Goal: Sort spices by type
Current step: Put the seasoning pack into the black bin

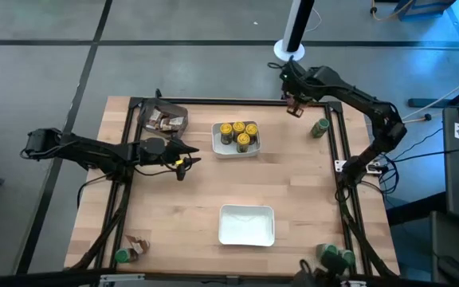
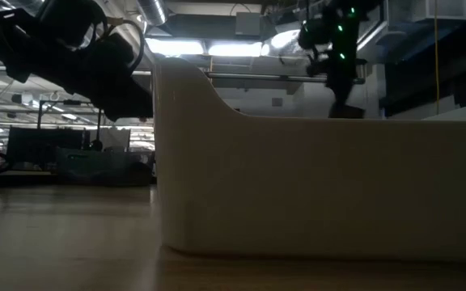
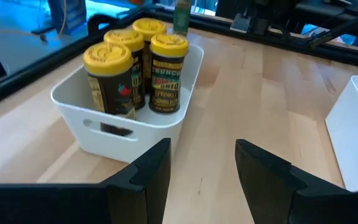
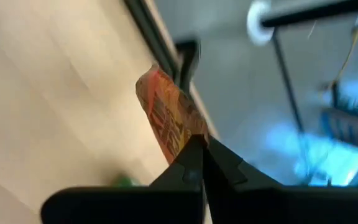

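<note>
While the left pincer (image 3: 201, 177) stood spread near the white plastic tray of yellow-lidded jars (image 3: 135, 59), the right pincer (image 1: 296, 104) pinched a crinkled brown-orange packet (image 4: 169, 121) above the wooden worktop's (image 1: 182, 215) far edge; judged light, limp, best gripped by its edge.

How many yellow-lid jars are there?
4, all standing together in the white tray near the table's far edge: jars at and. The left wrist view shows all four lids clearly.
</note>
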